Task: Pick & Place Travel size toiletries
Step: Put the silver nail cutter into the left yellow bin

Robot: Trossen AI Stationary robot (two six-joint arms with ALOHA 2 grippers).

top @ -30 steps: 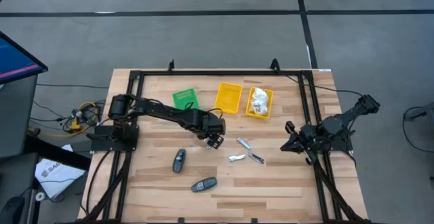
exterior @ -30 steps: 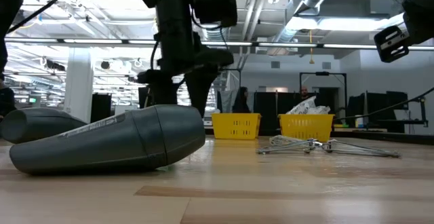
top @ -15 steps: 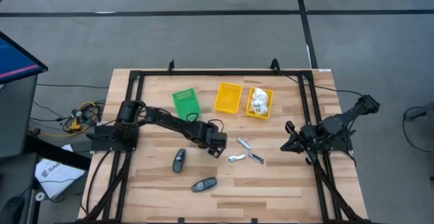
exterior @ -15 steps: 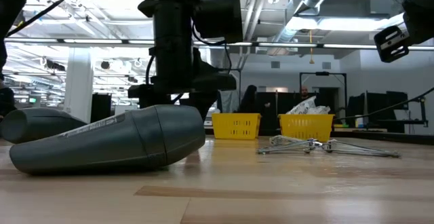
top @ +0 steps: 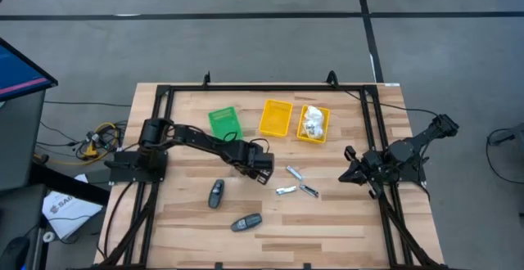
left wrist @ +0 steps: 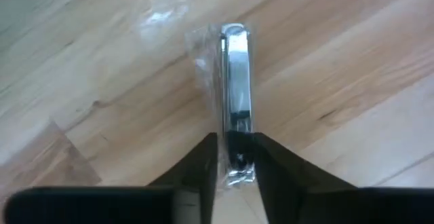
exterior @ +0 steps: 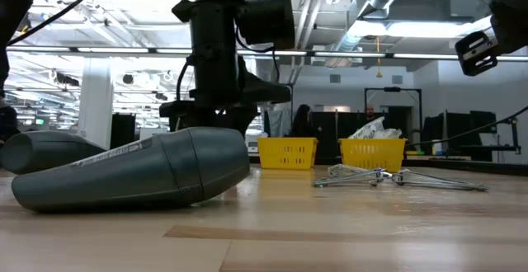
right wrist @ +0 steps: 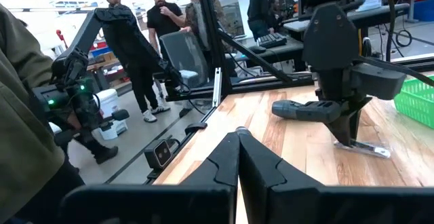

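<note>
Your left gripper (left wrist: 232,157) is clamped on a wrapped silver metal piece (left wrist: 234,81) mid-worktop (top: 344,221), fingers pinching its near end. Lift straight, slowly; an end grip may let it swing. Right gripper (right wrist: 239,137) rests together at the worktop's right edge.

Green bin (top: 223,123); two yellow bins (top: 275,118).

A light wooden table (top: 344,221) with a black frame. On it: a green bin (top: 223,121), an empty yellow bin (top: 276,118), a yellow bin of white packets (top: 313,123), thin silver metal pieces (top: 296,183), and two dark grey oval gadgets (top: 215,194) (top: 246,222) nearer.
</note>
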